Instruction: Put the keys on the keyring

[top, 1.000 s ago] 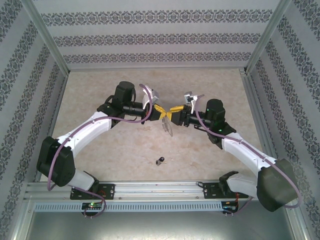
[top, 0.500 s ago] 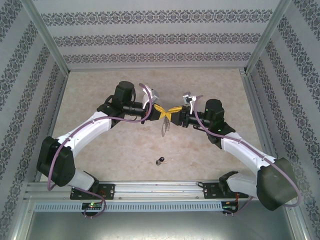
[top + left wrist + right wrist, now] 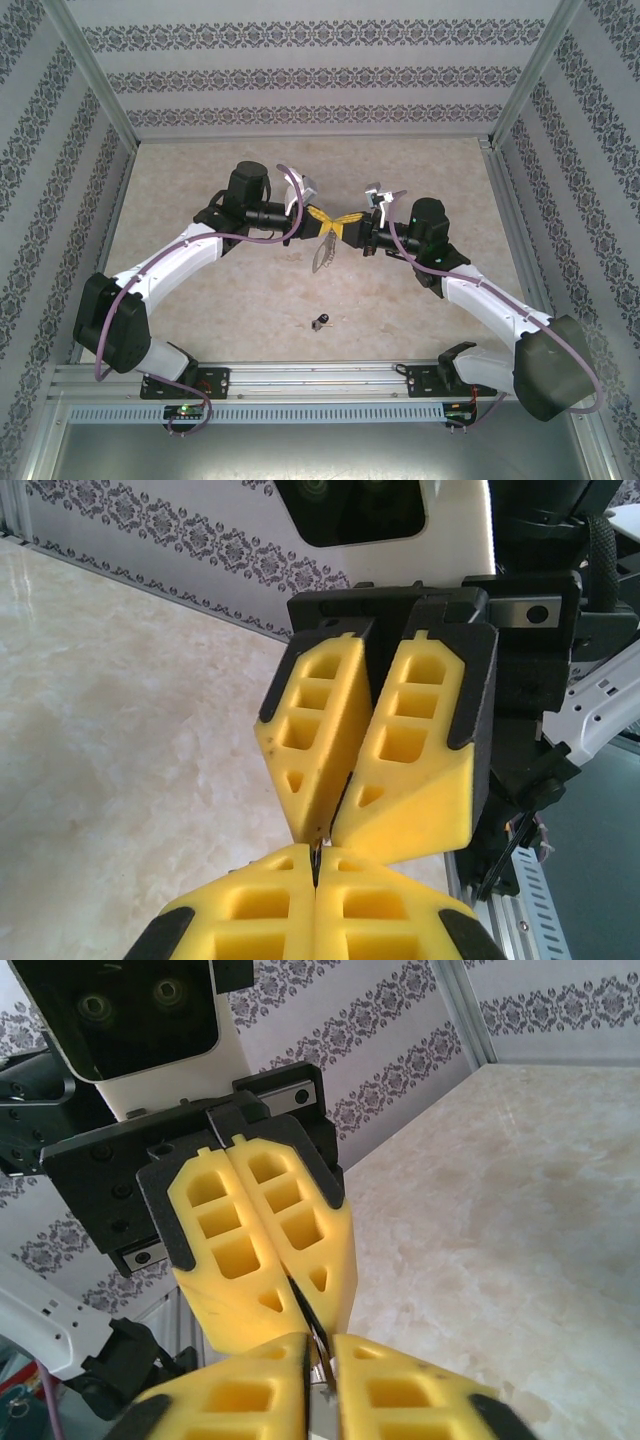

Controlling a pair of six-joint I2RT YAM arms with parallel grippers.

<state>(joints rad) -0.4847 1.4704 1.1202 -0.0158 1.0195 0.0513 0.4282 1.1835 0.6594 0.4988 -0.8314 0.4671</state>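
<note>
- Pincers meet tip to tip in mid-air. The left pincer point(image 3: 314, 858) is pressed together on a thin dark edge of metal that shows between its yellow pads point(image 3: 280, 872).
- From the opposite side the right pincer point(image 3: 322, 1352) is closing on the same sliver. Its fingers point(image 3: 280, 1362) still leave a clear gap, so that hold is not yet firm.
- The keyring point(image 3: 324, 252) hangs just below the two tips, loop down and slightly tilted, clear of the table point(image 3: 260, 300).
- The step in hand looks like steadying or passing the ring between the arms. One pincer should hold firm until the other's grip is sure. The loop should not be allowed to twist, and the pinch should stay at the top edge so the opening is left free for threading.
- Nearer the bases, the rail point(image 3: 320, 375) runs along the table's front edge.
- The key point(image 3: 320, 321) lies flat on the table beyond the rail, well apart from the ring and not yet threaded.
- Nothing lies between key and ring. The key's tiny size and flat lie are the likely trouble when it is picked up.
- The patterned wall point(image 3: 320, 75) closes the far side, well away.
</note>
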